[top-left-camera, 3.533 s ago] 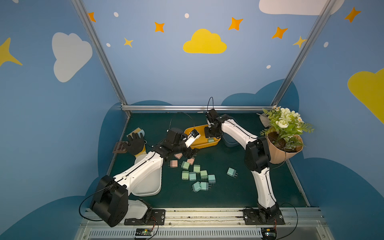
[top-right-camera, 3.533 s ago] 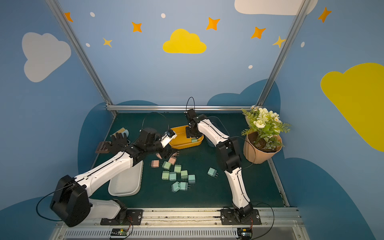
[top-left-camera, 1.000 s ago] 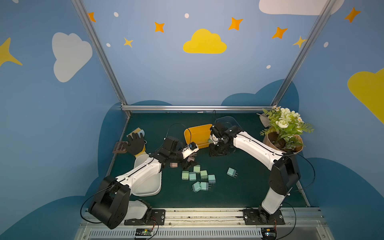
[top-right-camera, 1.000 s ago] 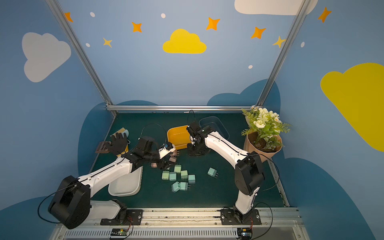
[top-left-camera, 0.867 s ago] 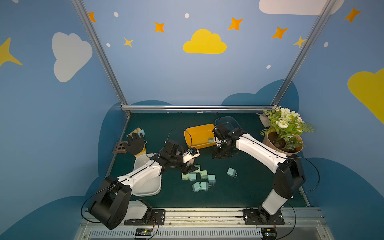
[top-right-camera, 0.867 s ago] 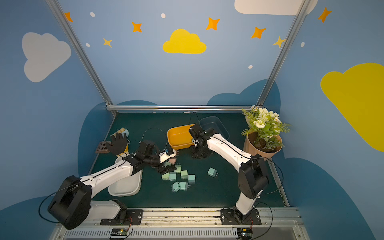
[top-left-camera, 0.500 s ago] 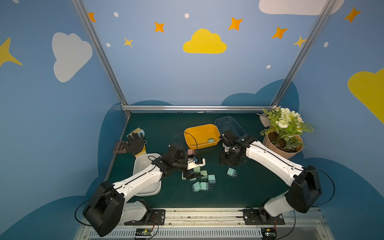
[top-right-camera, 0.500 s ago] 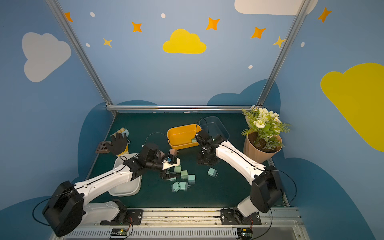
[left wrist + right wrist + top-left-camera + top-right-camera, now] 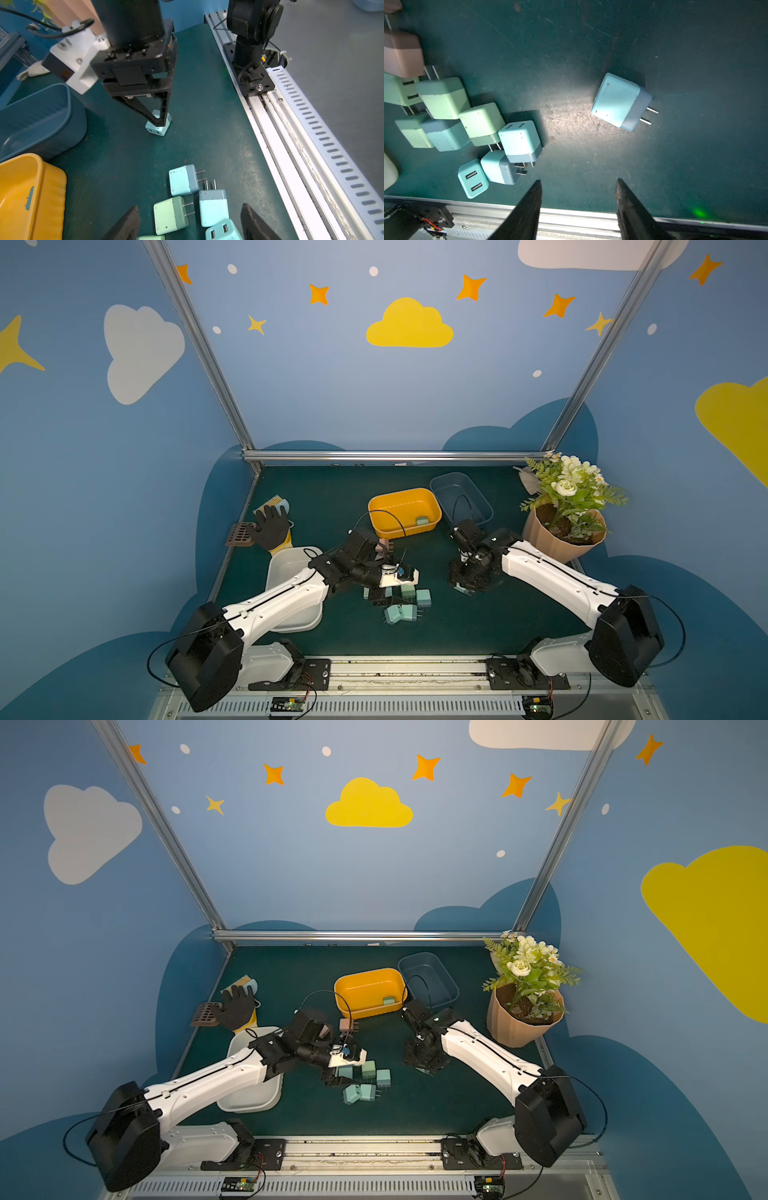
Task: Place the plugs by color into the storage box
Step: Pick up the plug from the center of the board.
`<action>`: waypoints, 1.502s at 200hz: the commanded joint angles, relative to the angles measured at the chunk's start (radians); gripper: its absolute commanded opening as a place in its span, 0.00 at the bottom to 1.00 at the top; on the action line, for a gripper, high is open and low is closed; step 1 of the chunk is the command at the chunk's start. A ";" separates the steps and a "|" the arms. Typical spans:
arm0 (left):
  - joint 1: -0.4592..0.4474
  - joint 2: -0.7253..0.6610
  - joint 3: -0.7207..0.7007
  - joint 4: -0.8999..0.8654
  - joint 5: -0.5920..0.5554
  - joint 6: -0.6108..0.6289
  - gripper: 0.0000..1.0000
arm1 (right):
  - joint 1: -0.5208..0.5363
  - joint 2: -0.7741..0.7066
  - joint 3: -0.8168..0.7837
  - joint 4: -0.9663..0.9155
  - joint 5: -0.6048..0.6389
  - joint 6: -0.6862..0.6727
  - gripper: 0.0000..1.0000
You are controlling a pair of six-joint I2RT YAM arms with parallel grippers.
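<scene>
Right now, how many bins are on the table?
3: the yellow bin at mid-rear, the blue bin on its right, and the white bin nearer the front, partly under the left arm. None seems hidden.

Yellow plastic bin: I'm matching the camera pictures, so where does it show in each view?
In both top views: the yellow plastic bin sits mid-table, behind the cluster of green and blue plugs, with the dark blue bin beside it.
Left wrist: cut off at the picture's edge, next to the dark blue bin.
Right wrist: not in it.
Shared landmark: the plug cluster, seen in all four.
</scene>
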 commanded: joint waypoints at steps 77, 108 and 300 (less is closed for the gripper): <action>-0.012 0.062 0.045 -0.038 0.031 0.011 0.81 | -0.088 0.100 -0.008 0.047 0.031 0.065 0.66; -0.012 0.068 0.047 -0.032 0.031 0.010 0.81 | -0.102 0.134 -0.020 0.083 0.047 0.073 0.66; -0.051 0.117 0.049 -0.053 0.029 0.026 0.81 | -0.125 0.210 -0.050 0.147 0.086 0.053 0.52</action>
